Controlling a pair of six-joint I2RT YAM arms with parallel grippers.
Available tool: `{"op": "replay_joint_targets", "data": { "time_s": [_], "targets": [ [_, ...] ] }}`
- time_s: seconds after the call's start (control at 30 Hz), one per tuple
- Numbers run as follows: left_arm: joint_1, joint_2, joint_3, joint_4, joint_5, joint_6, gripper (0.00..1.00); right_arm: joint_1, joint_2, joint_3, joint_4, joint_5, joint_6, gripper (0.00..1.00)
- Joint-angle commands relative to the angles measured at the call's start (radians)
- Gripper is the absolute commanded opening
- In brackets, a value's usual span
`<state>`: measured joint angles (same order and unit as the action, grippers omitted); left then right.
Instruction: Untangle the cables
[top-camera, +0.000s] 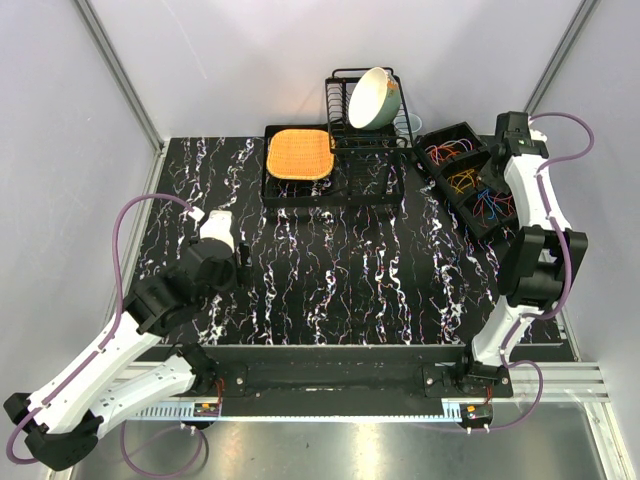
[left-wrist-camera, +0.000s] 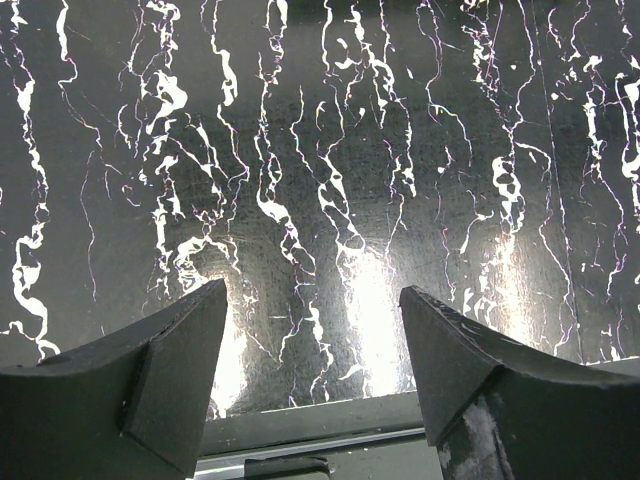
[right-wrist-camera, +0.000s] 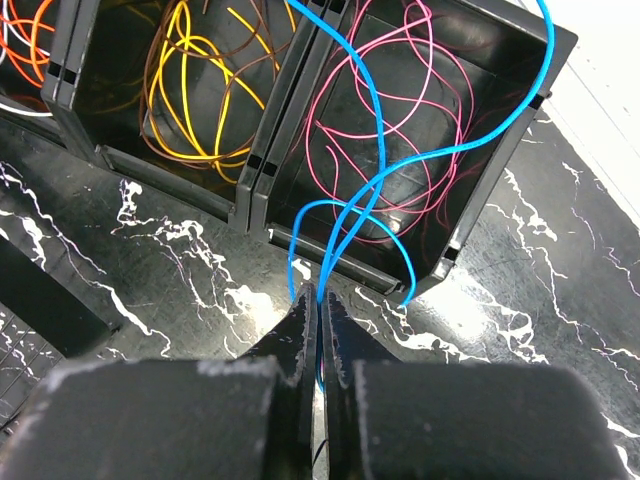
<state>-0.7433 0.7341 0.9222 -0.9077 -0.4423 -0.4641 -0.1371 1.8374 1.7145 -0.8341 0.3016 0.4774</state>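
Note:
My right gripper (right-wrist-camera: 319, 300) is shut on a thin blue cable (right-wrist-camera: 379, 130). The cable loops up from the pinch across a black bin holding pink cables (right-wrist-camera: 420, 80). The bin beside it holds yellow-orange and brown cables (right-wrist-camera: 195, 90). In the top view the right arm's wrist (top-camera: 515, 135) sits at the far end of the row of bins (top-camera: 440, 135) at the back right, with coloured cables (top-camera: 470, 180) inside them. My left gripper (left-wrist-camera: 312, 300) is open and empty, high over the marbled table near the left (top-camera: 243, 258).
A black dish rack (top-camera: 345, 110) with a cream bowl (top-camera: 372, 97) stands at the back centre. A black tray with an orange mat (top-camera: 299, 153) lies beside it. Grey walls close in both sides.

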Motion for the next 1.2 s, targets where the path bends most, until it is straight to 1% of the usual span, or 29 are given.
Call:
{"op": "replay_joint_targets", "data": {
  "time_s": [0.0, 0.27, 0.3, 0.33, 0.37, 0.4, 0.47, 0.57, 0.97, 1.07, 1.1, 1.13, 1.17],
  "targets": [
    [0.002, -0.006, -0.006, 0.039, -0.03, -0.002, 0.73, -0.009, 0.008, 0.043, 0.036, 0.005, 0.023, 0.0],
    [0.002, -0.004, -0.005, 0.039, -0.032, -0.002, 0.73, -0.022, 0.022, 0.056, 0.041, 0.008, 0.032, 0.01],
    [0.002, -0.004, -0.005, 0.038, -0.032, -0.002, 0.73, -0.025, 0.022, 0.057, 0.041, -0.001, 0.036, 0.24],
    [0.002, -0.004, -0.005, 0.039, -0.033, -0.002, 0.73, -0.027, 0.022, 0.057, 0.041, -0.002, 0.038, 0.41],
    [0.002, -0.004, -0.005, 0.039, -0.033, -0.002, 0.73, -0.029, 0.023, 0.059, 0.043, -0.002, 0.041, 0.56],
    [0.002, -0.004, -0.006, 0.039, -0.033, -0.002, 0.73, -0.03, 0.023, 0.056, 0.043, 0.005, 0.047, 0.79],
    [0.002, -0.005, -0.005, 0.038, -0.033, -0.004, 0.73, -0.032, 0.019, 0.057, 0.043, 0.014, 0.049, 0.88],
    [0.002, -0.004, -0.005, 0.039, -0.035, -0.004, 0.73, -0.032, 0.019, 0.062, 0.043, 0.011, 0.049, 0.9],
    [0.002, -0.007, -0.006, 0.039, -0.035, -0.004, 0.73, -0.032, -0.015, 0.057, 0.047, -0.045, 0.03, 0.9],
    [0.002, -0.007, -0.005, 0.038, -0.035, -0.004, 0.73, -0.033, -0.058, 0.01, 0.104, -0.125, 0.007, 0.9],
    [0.002, -0.009, -0.005, 0.038, -0.035, -0.004, 0.73, -0.032, -0.075, -0.009, 0.13, -0.177, -0.002, 0.9],
    [0.002, -0.007, -0.006, 0.038, -0.035, -0.004, 0.73, -0.032, -0.116, -0.059, 0.192, -0.2, -0.006, 0.9],
    [0.002, -0.009, -0.006, 0.039, -0.035, -0.004, 0.73, -0.032, -0.142, -0.091, 0.232, -0.255, -0.016, 0.9]
  ]
}}
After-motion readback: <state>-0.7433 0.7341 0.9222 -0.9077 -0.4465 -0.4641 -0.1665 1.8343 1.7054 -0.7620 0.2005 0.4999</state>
